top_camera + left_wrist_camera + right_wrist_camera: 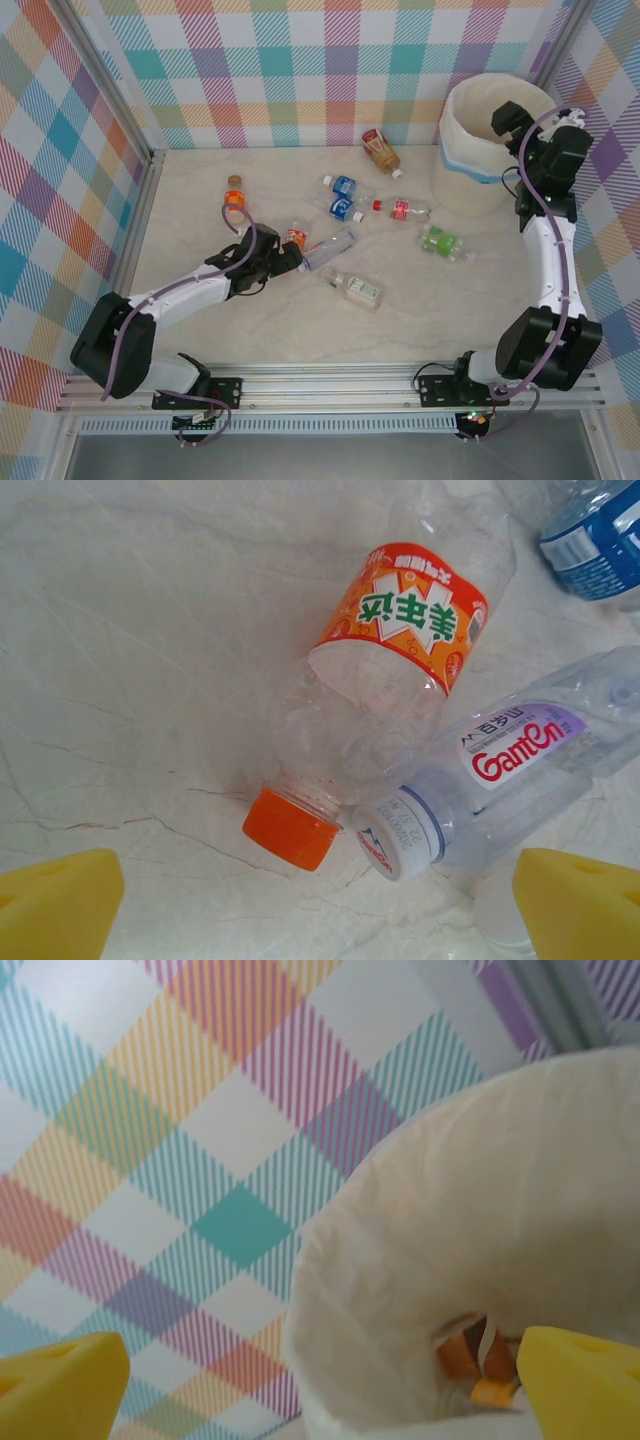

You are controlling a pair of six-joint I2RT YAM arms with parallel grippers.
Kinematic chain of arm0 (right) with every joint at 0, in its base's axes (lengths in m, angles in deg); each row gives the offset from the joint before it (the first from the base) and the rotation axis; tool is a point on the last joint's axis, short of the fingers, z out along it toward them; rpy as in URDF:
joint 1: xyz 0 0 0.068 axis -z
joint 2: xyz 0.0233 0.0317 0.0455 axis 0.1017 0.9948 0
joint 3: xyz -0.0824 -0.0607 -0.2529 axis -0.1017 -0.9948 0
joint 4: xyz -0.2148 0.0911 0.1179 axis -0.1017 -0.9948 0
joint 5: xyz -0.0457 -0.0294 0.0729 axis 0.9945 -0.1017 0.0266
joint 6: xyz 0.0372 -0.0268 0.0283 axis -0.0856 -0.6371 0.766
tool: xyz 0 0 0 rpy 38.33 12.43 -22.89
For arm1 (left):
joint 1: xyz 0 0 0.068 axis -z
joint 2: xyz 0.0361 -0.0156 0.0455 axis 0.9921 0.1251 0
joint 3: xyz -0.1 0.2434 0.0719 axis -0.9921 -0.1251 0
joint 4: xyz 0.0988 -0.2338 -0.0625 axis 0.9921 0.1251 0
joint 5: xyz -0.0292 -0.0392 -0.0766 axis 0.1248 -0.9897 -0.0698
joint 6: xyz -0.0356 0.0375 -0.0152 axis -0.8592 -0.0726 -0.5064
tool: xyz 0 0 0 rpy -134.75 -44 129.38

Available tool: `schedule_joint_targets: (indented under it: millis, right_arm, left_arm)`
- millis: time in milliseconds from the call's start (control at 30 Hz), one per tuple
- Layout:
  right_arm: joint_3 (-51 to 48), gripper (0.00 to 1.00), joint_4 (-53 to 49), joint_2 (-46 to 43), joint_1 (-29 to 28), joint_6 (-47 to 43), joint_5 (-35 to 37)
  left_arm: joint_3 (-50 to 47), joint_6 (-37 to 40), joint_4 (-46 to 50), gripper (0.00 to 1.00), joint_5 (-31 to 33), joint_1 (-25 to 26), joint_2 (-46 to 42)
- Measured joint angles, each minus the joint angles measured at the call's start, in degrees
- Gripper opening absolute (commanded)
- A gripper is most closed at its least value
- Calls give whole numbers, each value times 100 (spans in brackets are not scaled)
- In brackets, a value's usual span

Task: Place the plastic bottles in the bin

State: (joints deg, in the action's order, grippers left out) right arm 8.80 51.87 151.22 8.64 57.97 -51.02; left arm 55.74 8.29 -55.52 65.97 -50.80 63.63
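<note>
Several plastic bottles lie on the marble table. My left gripper [285, 258] is open and low over the table, its yellow pads [55, 900] wide apart with nothing between them. Just ahead of it lie an orange-labelled bottle [400, 650] with an orange cap [290, 828] and a clear Ganten bottle [500, 770], touching at the necks. My right gripper [510, 118] hangs open and empty over the cream bin [470, 150]. Inside the bin [480, 1210], a bottle with an orange-brown label [470, 1358] lies at the bottom.
Further bottles are scattered mid-table: an upright orange one [234, 192], a brown-labelled one [381, 150], two blue ones [345, 196], a red-labelled one [400, 210], a green one [438, 242] and a pale green one [357, 290]. Plaid walls enclose the table.
</note>
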Motion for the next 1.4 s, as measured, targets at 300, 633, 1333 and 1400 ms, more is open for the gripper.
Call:
schedule_joint_targets:
  millis: [300,633,1333,1400]
  right_arm:
    - [-560,100,-1196,-442,-824,-754,-1032]
    - [-1379,100,-1786,-459,-1272,-846,-1224]
    - [-1644,100,-1648,-557,-2162,-914,-1220]
    - [-1735,100,-1528,-490,-2291,-837,-1224]
  left_arm:
    - [737,525,162,93,-378,-118,929]
    - [1506,1069,544,92,-225,-120,1668]
    - [2065,1523,389,53,-107,-232,2636]
    - [1904,1576,291,52,-111,-232,2511]
